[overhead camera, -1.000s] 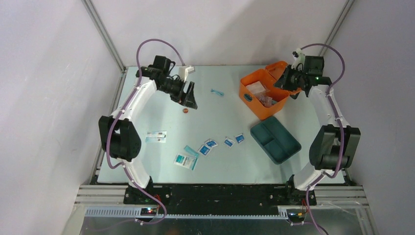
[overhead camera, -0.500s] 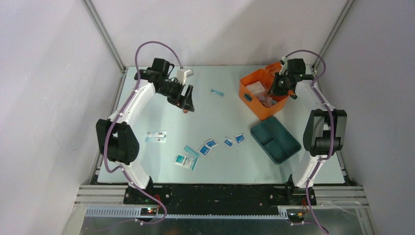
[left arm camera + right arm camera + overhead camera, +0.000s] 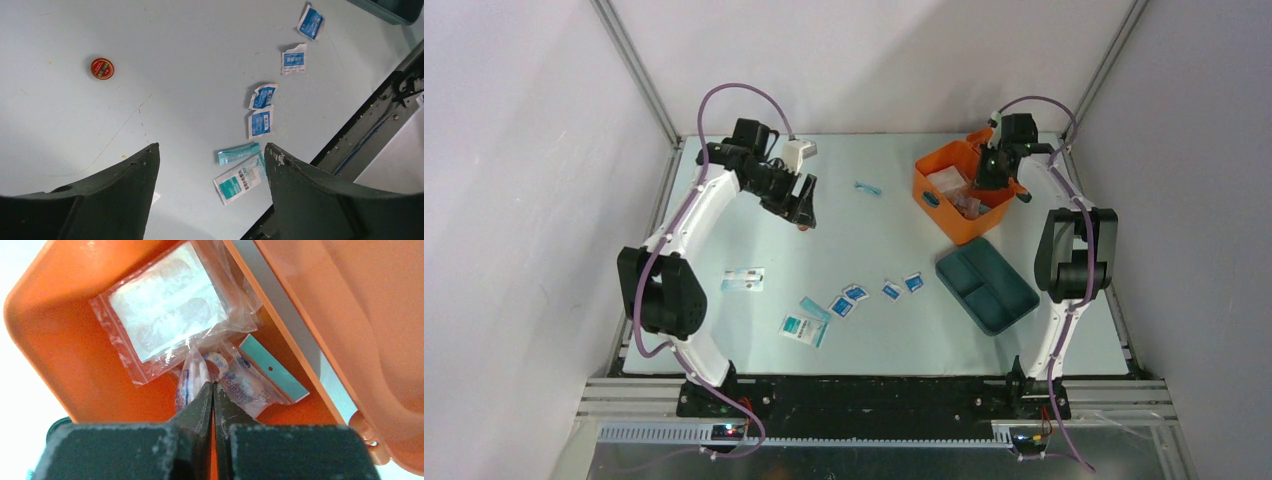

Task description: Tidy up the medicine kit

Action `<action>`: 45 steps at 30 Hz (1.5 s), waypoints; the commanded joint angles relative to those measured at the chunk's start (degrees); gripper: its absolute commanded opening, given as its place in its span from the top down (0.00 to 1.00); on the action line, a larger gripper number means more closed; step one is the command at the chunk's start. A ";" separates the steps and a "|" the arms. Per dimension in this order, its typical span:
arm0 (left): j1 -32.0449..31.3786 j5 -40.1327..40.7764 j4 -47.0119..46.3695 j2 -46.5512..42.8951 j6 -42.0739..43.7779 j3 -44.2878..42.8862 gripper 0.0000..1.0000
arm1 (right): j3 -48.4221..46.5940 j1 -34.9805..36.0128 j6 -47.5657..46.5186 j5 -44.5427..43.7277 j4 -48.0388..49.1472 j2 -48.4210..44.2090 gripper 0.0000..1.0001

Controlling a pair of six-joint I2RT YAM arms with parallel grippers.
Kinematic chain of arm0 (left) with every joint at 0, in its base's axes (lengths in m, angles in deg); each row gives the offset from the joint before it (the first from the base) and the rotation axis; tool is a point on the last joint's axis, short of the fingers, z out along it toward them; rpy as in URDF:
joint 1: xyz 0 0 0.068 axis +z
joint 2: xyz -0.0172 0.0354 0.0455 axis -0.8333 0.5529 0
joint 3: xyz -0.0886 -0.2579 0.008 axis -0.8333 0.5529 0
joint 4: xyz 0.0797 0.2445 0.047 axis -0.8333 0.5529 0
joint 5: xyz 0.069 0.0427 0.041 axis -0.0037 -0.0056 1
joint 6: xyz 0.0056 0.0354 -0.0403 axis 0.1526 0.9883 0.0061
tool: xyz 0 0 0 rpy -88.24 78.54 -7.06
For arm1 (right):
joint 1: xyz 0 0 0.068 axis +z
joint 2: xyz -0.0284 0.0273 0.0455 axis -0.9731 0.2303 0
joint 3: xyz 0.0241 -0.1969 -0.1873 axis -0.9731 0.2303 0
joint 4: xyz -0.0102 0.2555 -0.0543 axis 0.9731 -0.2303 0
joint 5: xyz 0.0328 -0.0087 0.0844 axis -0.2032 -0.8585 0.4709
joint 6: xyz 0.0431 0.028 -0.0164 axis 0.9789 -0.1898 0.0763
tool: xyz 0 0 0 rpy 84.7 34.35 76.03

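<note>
The orange medicine kit [image 3: 941, 205] stands open at the back right, its lid [image 3: 982, 140] tipped back. Its dark teal tray insert [image 3: 986, 284] lies on the table in front of it. My right gripper [image 3: 984, 176] is shut and points down into the case. In the right wrist view its closed tips [image 3: 214, 385] sit just above clear packets [image 3: 170, 332] on the orange case floor [image 3: 60, 345]; I see nothing held between them. My left gripper [image 3: 803, 208] is open and empty above the table, next to a small red round tin [image 3: 803, 226]. In the left wrist view the left gripper [image 3: 212, 150] shows, with the tin [image 3: 102, 68] at upper left.
Several blue-white sachets [image 3: 855, 293] and a teal-white packet [image 3: 804, 328] lie in the near middle. The sachets [image 3: 261, 122] also show in the left wrist view. A clear packet [image 3: 743, 280] lies left of them. A small blue item [image 3: 868, 187] lies at the back centre.
My right gripper has come down over the open case. My left gripper has shifted slightly left, staying open.
</note>
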 commanded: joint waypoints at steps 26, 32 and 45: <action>-1.01 1.40 -1.92 -0.82 -0.45 -0.48 0.19 | -4.59 -0.75 -17.46 4.70 -10.39 -0.25 1.00; -1.04 1.66 -1.99 -0.66 -0.54 0.48 0.19 | -13.52 -2.25 -17.67 4.06 -9.18 2.72 1.00; 0.08 22.18 -5.19 -1.55 -11.92 -0.72 0.20 | 8.65 -1.42 -32.67 22.68 -12.12 -27.91 0.45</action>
